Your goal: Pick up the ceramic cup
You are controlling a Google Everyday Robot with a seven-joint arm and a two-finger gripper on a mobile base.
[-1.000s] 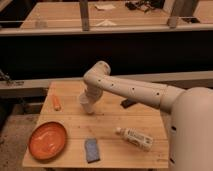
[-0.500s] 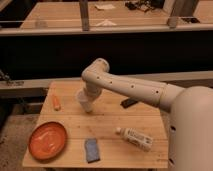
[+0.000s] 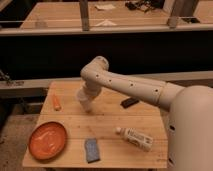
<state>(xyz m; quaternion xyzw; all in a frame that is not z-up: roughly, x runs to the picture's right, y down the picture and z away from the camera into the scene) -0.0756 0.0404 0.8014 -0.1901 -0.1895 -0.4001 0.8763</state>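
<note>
While the white arm (image 3: 131, 86) reaches in from the right and bends down at its elbow, the hand (image 3: 84, 98) is well above the left-centre of the wooden worktop (image 3: 107, 125). Ceramic cup (image 3: 86, 103): pale, tapered, seen right at the end of the hand, its lower part showing just under the wrist. Whether it stands on the wood or is raised off it cannot be told. Cannot tell if the hand is clenched on the cup or released; that part is masked by the wrist and the cup itself.

Other items on the worktop:
- Small orange object (image 3: 56, 102), elongated, at the left edge, near the cup but apart from it.
- Orange plate (image 3: 47, 140), round, front-left corner, well apart from the cup.
- Blue-grey sponge (image 3: 91, 149), near the front edge, right of the plate.
- White bottle (image 3: 135, 138) with label, lying on its side, front-right.
- Dark flat object (image 3: 129, 102), right of the cup, partly under the arm.

Behind the worktop: dark rail and further wooden tables (image 3: 100, 15).
</note>
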